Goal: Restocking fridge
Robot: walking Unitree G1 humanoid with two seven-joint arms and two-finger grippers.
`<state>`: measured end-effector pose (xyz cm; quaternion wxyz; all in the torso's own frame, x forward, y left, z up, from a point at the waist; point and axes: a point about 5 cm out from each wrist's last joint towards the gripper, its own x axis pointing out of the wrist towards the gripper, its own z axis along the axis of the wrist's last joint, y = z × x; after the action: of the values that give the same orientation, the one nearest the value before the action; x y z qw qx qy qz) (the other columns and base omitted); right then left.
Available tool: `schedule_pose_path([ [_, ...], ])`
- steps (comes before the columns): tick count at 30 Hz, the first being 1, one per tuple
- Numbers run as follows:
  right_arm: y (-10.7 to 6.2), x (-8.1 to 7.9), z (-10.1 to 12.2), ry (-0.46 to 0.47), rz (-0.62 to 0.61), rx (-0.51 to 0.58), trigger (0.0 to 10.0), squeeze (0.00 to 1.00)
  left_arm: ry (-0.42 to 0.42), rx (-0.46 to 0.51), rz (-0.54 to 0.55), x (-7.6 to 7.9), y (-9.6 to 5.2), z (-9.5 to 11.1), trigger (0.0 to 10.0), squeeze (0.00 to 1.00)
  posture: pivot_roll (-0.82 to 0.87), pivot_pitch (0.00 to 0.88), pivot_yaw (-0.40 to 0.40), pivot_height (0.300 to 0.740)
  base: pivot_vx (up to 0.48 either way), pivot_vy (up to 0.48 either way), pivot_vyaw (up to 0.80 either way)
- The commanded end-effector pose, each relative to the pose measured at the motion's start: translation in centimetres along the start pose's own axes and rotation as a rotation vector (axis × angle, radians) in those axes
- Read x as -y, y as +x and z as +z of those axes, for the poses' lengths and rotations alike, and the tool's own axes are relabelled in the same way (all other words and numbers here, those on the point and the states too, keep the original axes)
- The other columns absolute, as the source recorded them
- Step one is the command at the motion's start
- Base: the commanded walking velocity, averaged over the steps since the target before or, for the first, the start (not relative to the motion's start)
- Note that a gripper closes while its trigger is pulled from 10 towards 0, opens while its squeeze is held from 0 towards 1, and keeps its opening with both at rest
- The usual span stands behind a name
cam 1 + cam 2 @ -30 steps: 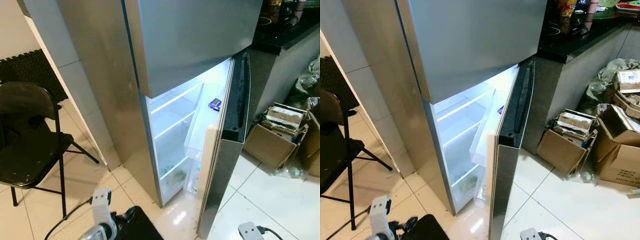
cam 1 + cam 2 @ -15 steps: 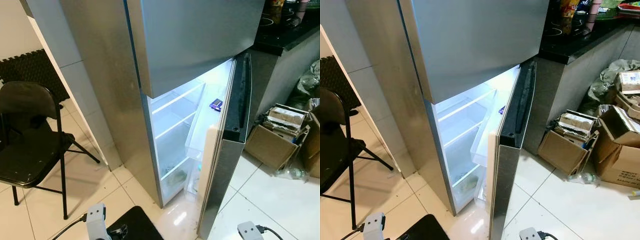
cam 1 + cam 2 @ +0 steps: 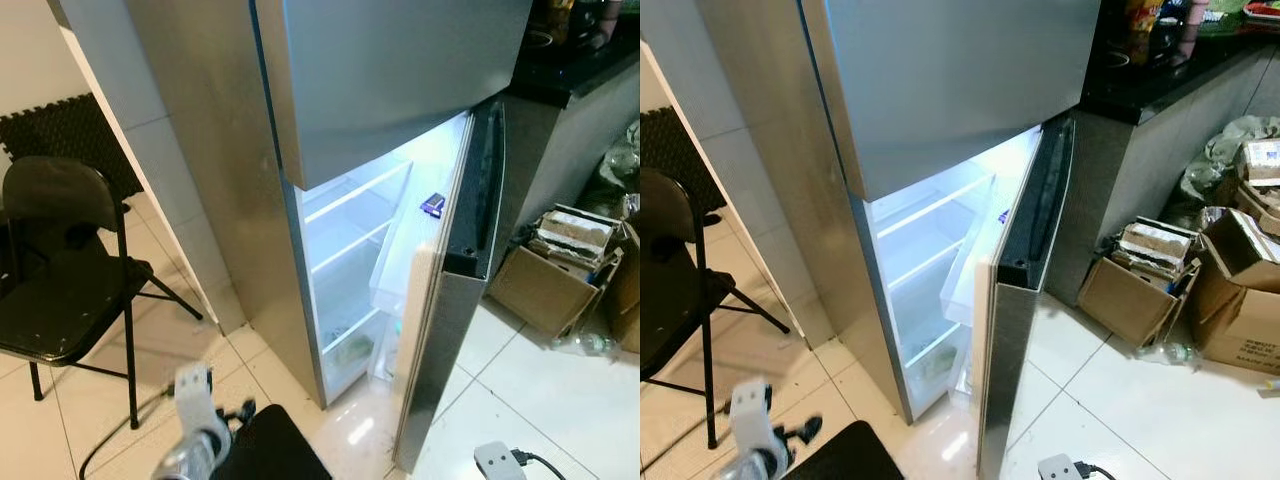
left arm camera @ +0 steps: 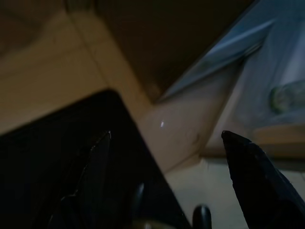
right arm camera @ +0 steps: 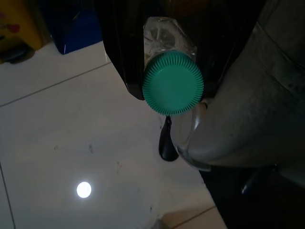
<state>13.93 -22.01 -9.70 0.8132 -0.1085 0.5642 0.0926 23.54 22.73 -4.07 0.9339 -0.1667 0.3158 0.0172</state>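
Note:
The steel fridge (image 3: 230, 180) stands ahead with its lower door (image 3: 455, 300) swung open and its white shelves (image 3: 350, 235) lit. A small blue packet (image 3: 432, 205) sits on the door shelf, and something green lies in the bottom drawer (image 3: 352, 352). In the right wrist view my right gripper (image 5: 171, 71) is shut on a clear bottle with a green ribbed cap (image 5: 173, 87), low over the white floor tiles. My left arm (image 3: 195, 420) hangs low at the front left. My left gripper (image 4: 167, 136) is open with nothing between its fingers, facing the fridge's foot.
A black folding chair (image 3: 60, 290) stands at the left. Open cardboard boxes (image 3: 555, 270) and a plastic bottle (image 3: 585, 345) crowd the floor at the right, below a dark counter (image 3: 575, 70). A flat black object (image 3: 275, 450) lies at my feet.
My left arm dipped and then came back up; it is blurred now and a little nearer the fridge. The view has shifted slightly. The fridge door has not moved.

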Motion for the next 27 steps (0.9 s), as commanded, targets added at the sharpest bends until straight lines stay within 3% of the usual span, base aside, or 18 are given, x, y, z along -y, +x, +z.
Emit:
schedule_pose_path([
  [1,0.0,-0.1,-0.1,-0.010,0.003,-0.004,10.0,0.00,0.008,-0.012,0.019,-0.8,-0.4,-0.2,10.0,0.00,-0.05,0.000,0.009,0.740,-0.319,0.000,0.00],
  [10,0.0,-0.1,-0.2,-0.008,0.005,-0.008,10.0,0.00,0.012,-0.066,0.006,-0.1,-0.6,-2.2,10.0,0.00,-0.05,0.000,0.004,0.740,-0.314,0.000,0.00],
  [23,0.0,-0.1,-0.3,-0.012,0.005,-0.010,10.0,0.00,0.019,-0.087,0.011,-0.3,-0.8,-2.7,10.0,0.00,-0.06,0.000,0.006,0.740,-0.345,0.000,0.00],
  [27,0.0,-0.2,-0.4,-0.011,0.006,-0.012,10.0,0.00,0.021,-0.077,0.013,-0.3,-0.8,-2.7,10.0,0.00,-0.06,0.000,0.007,0.740,0.000,0.000,0.00],
])
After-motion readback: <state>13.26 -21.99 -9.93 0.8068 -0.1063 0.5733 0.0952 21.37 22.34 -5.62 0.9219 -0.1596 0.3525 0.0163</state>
